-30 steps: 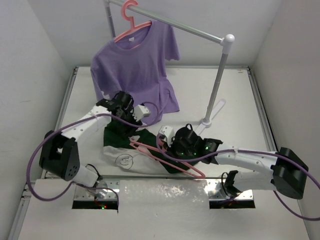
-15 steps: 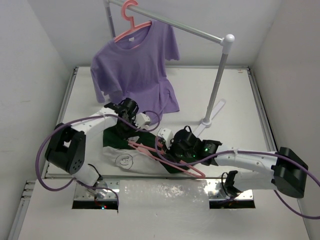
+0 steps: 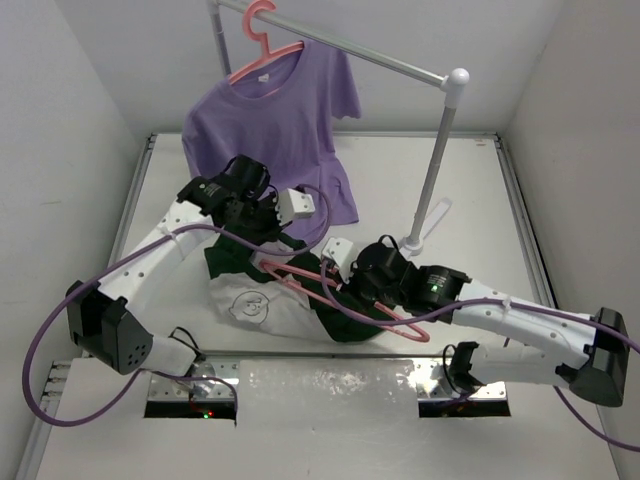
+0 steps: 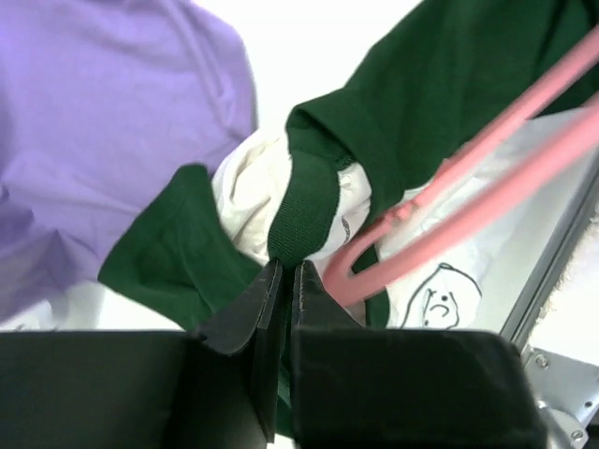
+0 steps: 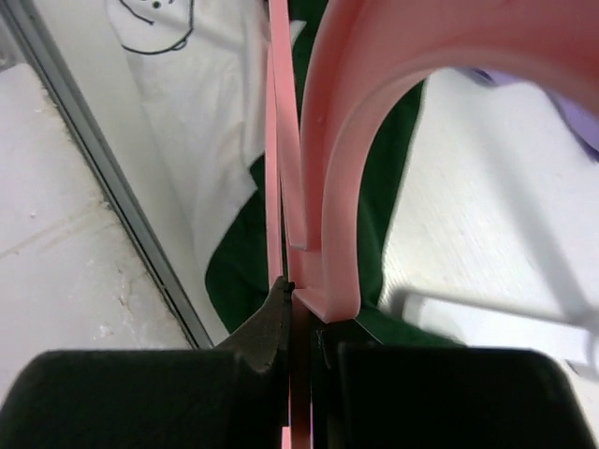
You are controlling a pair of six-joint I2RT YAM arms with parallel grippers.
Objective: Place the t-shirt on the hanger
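The t-shirt (image 3: 255, 300), white with dark green sleeves and a black line print, lies bunched at the near middle of the table. My left gripper (image 3: 268, 240) is shut on its green collar (image 4: 304, 206), pinching the ribbed band between the fingertips (image 4: 314, 285) and holding it raised. The pink hanger (image 3: 300, 275) lies slanted across the shirt, and one end reaches into the fabric near the collar (image 4: 449, 220). My right gripper (image 3: 347, 285) is shut on the hanger (image 5: 332, 140) at the foot of its curled hook. The white body and a green sleeve lie below it (image 5: 206, 112).
A purple t-shirt (image 3: 270, 130) hangs on a second pink hanger (image 3: 262, 45) from a white rail (image 3: 400, 65). The rail's post (image 3: 437, 160) and foot (image 3: 412, 243) stand just right of centre. A clear plastic sheet (image 3: 325, 385) covers the near table edge.
My left gripper closed on the green collar and lifted it up and back. My right arm moved the hanger slightly right and further away, and the shirt was drawn up with it.
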